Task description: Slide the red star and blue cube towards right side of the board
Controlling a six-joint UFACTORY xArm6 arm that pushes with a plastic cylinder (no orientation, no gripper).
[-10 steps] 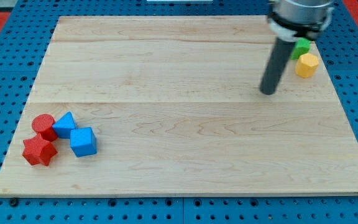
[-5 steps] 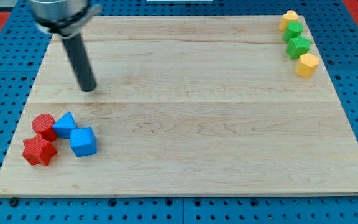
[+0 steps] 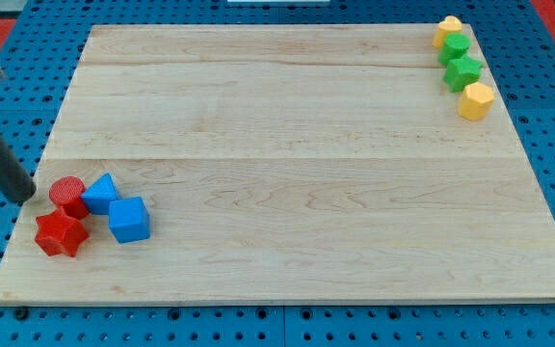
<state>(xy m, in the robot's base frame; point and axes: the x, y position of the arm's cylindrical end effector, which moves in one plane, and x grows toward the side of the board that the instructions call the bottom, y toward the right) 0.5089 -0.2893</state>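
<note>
Since the push must run rightward, my tip (image 3: 22, 196) sits at nine o'clock of the red cylinder (image 3: 66, 194), above the red star (image 3: 61, 234) and well left of the blue cube (image 3: 128, 220); no fingers exist, so their state cannot be told.

**Two clusters at opposite corners of the board**

We see four blocks packed together near the board's (image 3: 287, 173) bottom left corner. The red cylinder (image 3: 66, 195) sits at the cluster's top left, with the red star (image 3: 61, 233) just below it, touching. The blue triangular block (image 3: 100, 193) lies just right of the cylinder, and the blue cube (image 3: 129, 219) sits below and right of it, beside the star. Our tip (image 3: 22, 196) rests just left of the cylinder, at the board's left edge.

Well apart, in the top right corner, four blocks run in a line down the right edge: a yellow block (image 3: 447, 30) on top, a green block (image 3: 456, 48), a green star (image 3: 465, 71), then a yellow hexagonal block (image 3: 475, 100) at the bottom
</note>
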